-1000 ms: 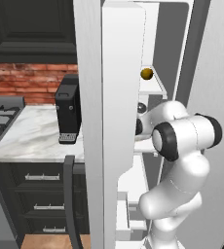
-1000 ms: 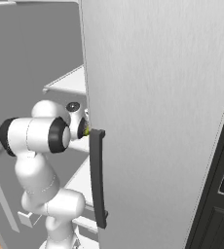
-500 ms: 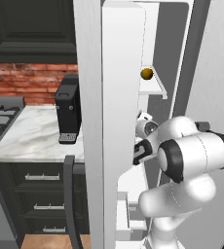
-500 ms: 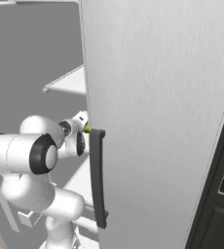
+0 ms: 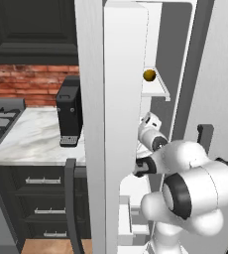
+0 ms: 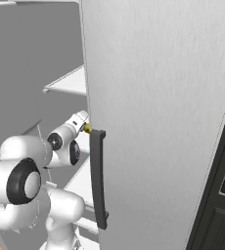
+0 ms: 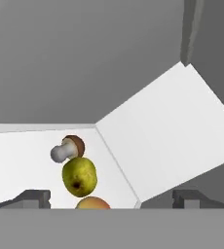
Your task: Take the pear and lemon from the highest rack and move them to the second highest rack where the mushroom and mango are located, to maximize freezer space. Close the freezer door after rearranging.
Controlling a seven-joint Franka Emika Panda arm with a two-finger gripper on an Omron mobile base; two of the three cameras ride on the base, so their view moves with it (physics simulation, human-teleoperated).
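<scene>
The freezer door (image 6: 158,112) hides most of the freezer's interior in the right base view. In the hand view the mango (image 7: 92,204) is cut off at the bottom edge, and the gripper's (image 7: 111,199) finger tips show wide apart, so the jaws are clearly open.

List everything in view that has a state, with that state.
freezer door, open
gripper, jaws open, holding nothing
pear, lying loose on the white shelf, next to the mushroom
mango, on the same shelf by the pear, partly cut off
lemon, on the higher shelf, not yet moved
</scene>
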